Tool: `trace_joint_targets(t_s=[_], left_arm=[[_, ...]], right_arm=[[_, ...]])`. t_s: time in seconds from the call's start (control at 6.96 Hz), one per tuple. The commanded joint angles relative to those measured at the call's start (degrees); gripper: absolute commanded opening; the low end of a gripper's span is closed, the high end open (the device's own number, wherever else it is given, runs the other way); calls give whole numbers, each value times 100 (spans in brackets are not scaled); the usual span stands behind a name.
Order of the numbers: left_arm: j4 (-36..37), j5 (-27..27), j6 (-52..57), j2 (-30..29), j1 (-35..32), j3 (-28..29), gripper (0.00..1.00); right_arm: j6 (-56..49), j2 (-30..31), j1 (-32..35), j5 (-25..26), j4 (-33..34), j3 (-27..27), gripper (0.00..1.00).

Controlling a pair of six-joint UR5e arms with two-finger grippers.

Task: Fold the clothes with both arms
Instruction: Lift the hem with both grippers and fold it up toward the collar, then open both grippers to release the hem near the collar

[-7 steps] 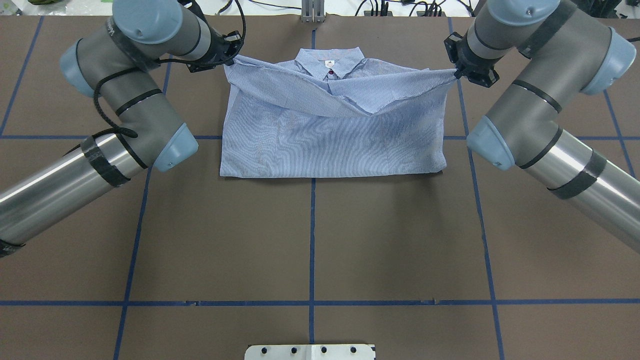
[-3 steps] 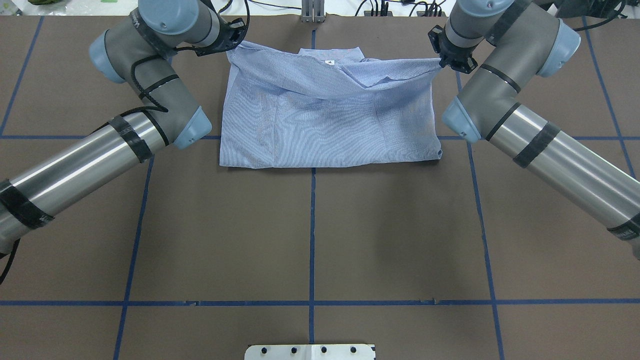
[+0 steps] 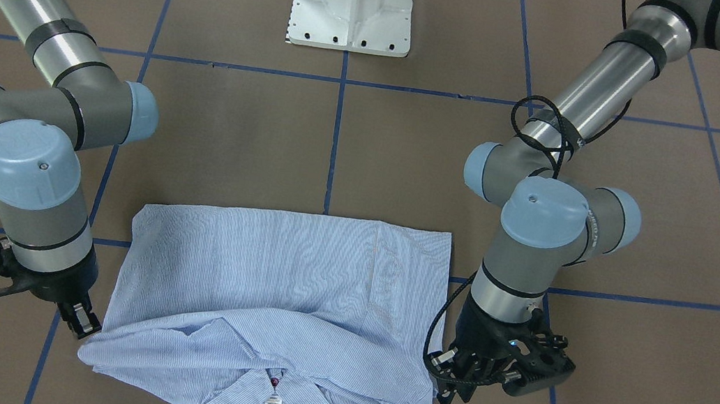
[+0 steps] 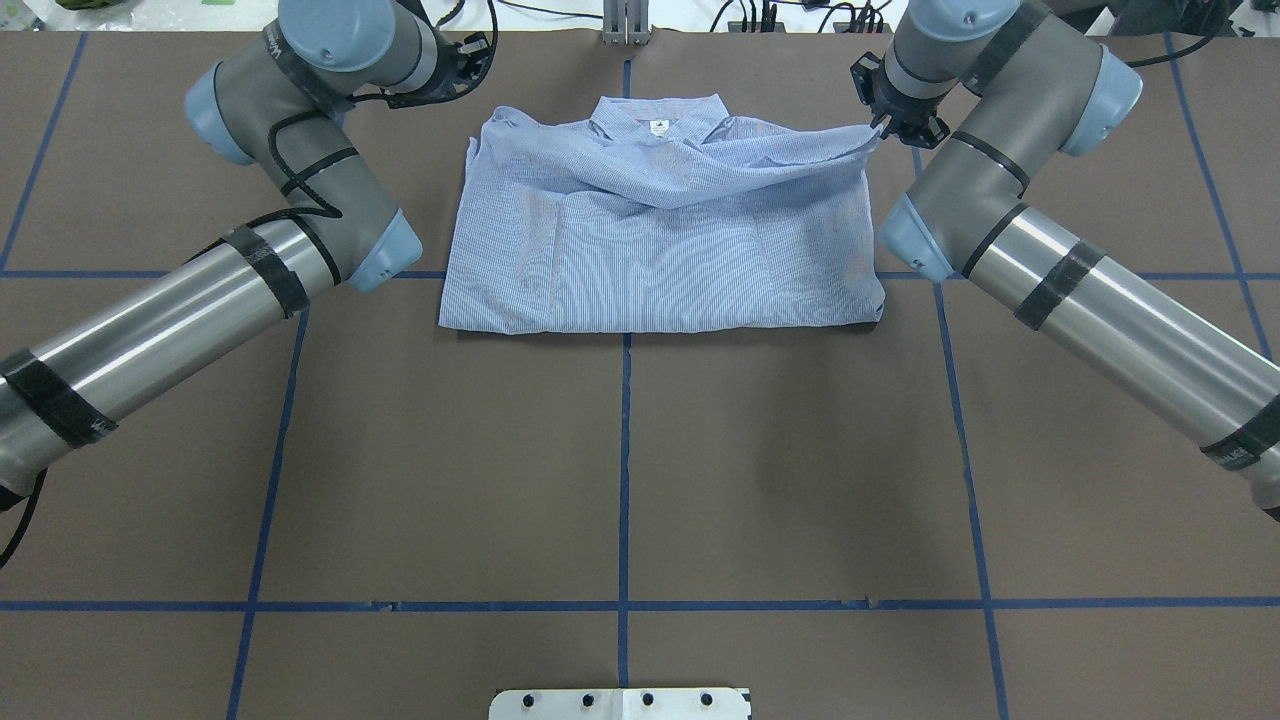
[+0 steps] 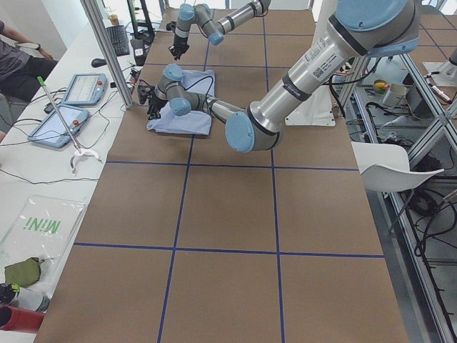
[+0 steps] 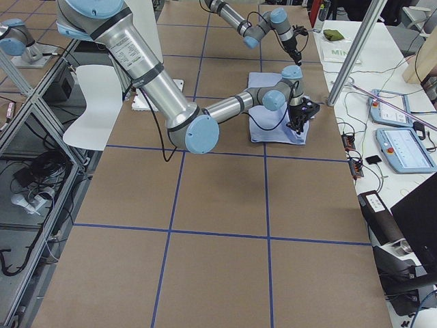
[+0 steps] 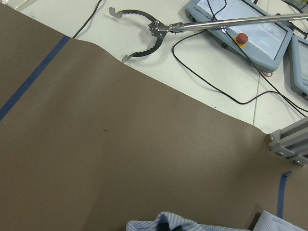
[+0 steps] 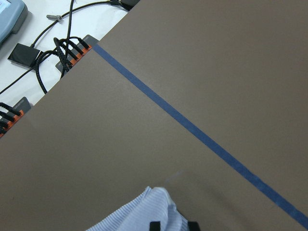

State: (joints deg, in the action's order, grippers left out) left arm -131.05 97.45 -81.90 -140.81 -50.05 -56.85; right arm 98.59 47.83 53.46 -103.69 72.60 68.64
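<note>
The light blue striped shirt (image 4: 660, 250) lies at the far middle of the table, collar and white label (image 4: 658, 126) at the far edge. Its near half is folded up over the body. It also shows in the front-facing view (image 3: 286, 276). My right gripper (image 4: 880, 128) is just opening at the fold's right corner; its fingertips (image 8: 154, 225) are releasing the fabric (image 8: 139, 211). My left gripper (image 4: 472, 70) stands just beyond the shirt's left corner, apart from it and open. That corner lies slack below it (image 7: 149, 225).
The white pedestal base (image 3: 352, 4) stands at the near edge. Blue tape lines (image 4: 625, 480) cross the brown table. Past the far edge lie tablets, cables and a metal grabber tool (image 7: 144, 33). An aluminium post (image 4: 625, 25) stands just behind the collar.
Both arms carried the folded edge toward the collar and lowered it. The left gripper let go of its corner, which dropped onto the shirt. The right gripper is just letting go of its corner.
</note>
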Motion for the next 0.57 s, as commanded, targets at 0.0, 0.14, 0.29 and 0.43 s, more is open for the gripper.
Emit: trace_joint_targets(t_s=[0.0,0.14,0.29,0.43], left_arm=[[-25,46,69,27,-145,-36,58],[35,81,69,192,-180,-402,58],[62,395,69,612,-181,-945,58],[71,520,51,755,-189,-1203,58]], right_arm=[[11,-80,111,-2,-9,-9,54],[29,-63,217,-141,43,261,54],[64,459,174,-334,253,1108,56],[125,1335,-192,-310,246,2169,60]])
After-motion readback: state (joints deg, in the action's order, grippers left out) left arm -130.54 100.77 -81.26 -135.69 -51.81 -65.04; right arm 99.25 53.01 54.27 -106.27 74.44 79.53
